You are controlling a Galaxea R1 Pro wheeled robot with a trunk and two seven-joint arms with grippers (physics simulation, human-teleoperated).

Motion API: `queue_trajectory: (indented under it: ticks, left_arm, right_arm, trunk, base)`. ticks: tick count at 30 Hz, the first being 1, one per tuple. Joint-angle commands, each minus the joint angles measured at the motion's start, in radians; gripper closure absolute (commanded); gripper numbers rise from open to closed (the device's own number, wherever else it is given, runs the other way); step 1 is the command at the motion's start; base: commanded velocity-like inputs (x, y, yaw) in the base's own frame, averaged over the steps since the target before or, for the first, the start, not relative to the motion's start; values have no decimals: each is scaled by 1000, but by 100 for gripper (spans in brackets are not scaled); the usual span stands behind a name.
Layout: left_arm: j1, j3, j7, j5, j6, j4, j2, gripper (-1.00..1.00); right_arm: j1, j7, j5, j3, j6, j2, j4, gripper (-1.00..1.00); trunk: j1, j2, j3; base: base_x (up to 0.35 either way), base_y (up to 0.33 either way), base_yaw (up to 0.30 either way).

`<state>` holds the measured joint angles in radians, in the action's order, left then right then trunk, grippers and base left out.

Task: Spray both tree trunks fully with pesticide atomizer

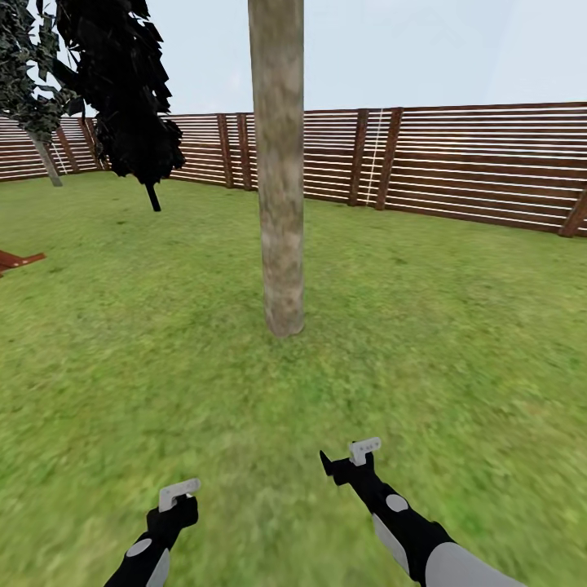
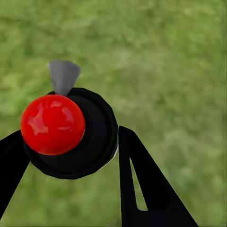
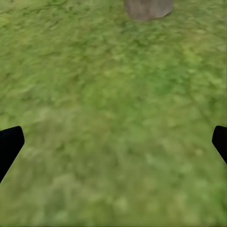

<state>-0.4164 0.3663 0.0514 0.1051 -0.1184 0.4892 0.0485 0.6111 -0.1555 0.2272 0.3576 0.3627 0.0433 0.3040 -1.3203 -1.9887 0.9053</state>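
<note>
Green lawn [image 1: 456, 326] stretches to a slatted wooden fence [image 1: 481, 163] far off. One pale tree trunk [image 1: 279, 163] stands upright at centre. Nearer, the left end effector [image 2: 71, 151] is clamped on the pesticide atomizer [image 2: 71, 135] — black body, red cap. The right end effector [image 3: 113, 142] is spread wide — holding nothing.

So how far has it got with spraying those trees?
The pickup looks done: the left gripper is shut on the pesticide atomizer, its red top showing between the fingers. The robot now faces one tree trunk across the lawn. The right gripper hangs open. I see no spray or coating on the bark, so both trees seem left to do.
</note>
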Motion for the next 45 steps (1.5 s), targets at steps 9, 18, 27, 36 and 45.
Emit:
queue_trajectory:
  ticks: [9,18,27,36,45]
  left_arm:
    - [-6,3,174,16,29,13,-32,100]
    - [-86,-122,1029,312,281,232,-328,100]
    - [-94,-214,1209,540,272,292,-340,100]
    - [-101,-337,1280,548,270,369,-324,100]
    - [-107,-385,1283,546,176,388,-240,100]
  right_arm:
    - [1,-5,13,0,3,13,25,-100]
    - [81,-516,-196,7,-616,6,608,-100]
    - [123,-728,-316,120,-663,9,629,100]
    - [124,-877,-443,183,-662,9,631,100]
    - [124,-885,-448,214,-662,9,658,100]
  trunk:
    - [0,0,1]
    - [0,0,1]
    - [0,0,1]
    - [0,0,1]
    - [0,0,1]
  base:
    - [1,0,0]
    - [0,0,0]
    - [0,0,0]
    - [0,0,0]
    - [0,0,0]
